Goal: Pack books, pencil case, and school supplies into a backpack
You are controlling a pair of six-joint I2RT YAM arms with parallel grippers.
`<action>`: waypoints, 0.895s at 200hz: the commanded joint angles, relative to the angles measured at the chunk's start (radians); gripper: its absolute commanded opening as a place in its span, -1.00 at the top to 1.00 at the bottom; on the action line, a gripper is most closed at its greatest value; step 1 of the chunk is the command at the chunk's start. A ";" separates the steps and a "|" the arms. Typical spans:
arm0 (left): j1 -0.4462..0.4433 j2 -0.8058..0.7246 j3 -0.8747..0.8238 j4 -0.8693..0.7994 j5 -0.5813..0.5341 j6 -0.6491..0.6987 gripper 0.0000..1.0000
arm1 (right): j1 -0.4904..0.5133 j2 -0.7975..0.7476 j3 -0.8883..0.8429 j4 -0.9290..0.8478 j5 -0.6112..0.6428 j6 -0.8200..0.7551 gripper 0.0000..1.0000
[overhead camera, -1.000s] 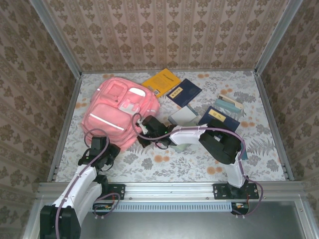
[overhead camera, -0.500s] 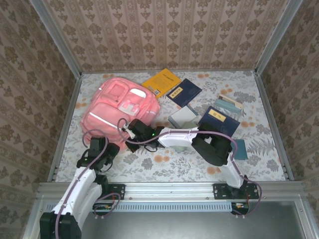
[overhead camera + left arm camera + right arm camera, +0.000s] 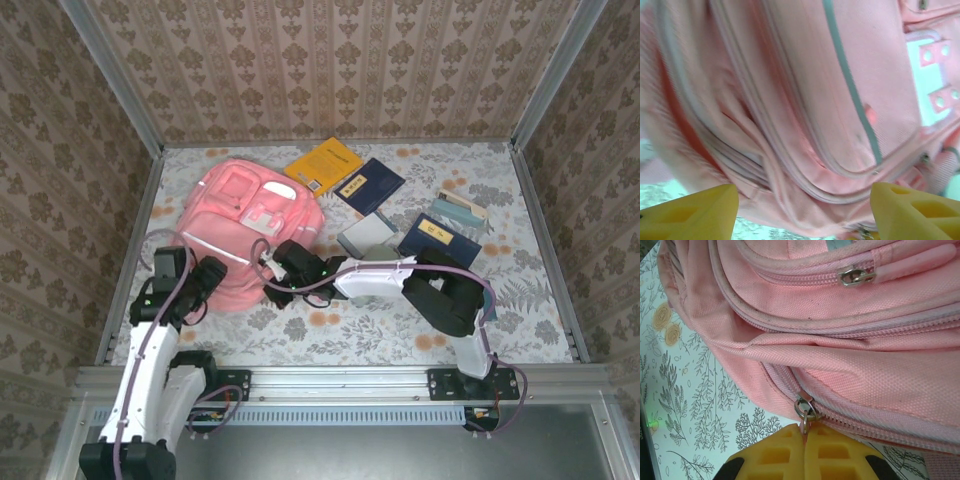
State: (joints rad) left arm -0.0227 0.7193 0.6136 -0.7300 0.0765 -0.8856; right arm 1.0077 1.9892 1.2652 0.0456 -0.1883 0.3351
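On the left, the pink backpack (image 3: 240, 225) lay on the desk (image 3: 350, 340); right hand (image 3: 805, 432) pinched its zipper pull (image 3: 806, 411), left hand (image 3: 804, 200) gaped wide beside it. Labels on the books (image 3: 369, 185) were unreadable.

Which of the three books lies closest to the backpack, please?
The yellow book, at the back: its corner almost meets the backpack, while the middle navy book and the right navy book lie farther off.

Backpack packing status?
Nothing packed yet. The right hand pinches the metal zipper pull of the soft pink fabric backpack; the left hand is open beside it. The yellow-orange paperback, navy paperbacks and mint-green oblong case lie on the table.
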 commanded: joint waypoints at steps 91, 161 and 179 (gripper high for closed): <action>0.241 0.329 -0.031 0.181 0.086 0.251 0.15 | -0.026 -0.054 -0.017 0.010 -0.017 -0.041 1.00; 0.128 0.103 -0.182 0.326 0.199 -0.050 1.00 | -0.014 -0.071 -0.015 0.000 -0.036 -0.067 1.00; 0.040 0.003 -0.247 0.397 0.181 -0.205 1.00 | -0.002 -0.064 0.004 -0.001 -0.048 -0.058 1.00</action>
State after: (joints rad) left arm 0.1127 0.8265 0.4332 -0.4469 0.1875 -0.8555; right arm 0.9794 1.9694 1.2499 0.0238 -0.1905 0.2905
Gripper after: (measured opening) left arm 0.049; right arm 0.038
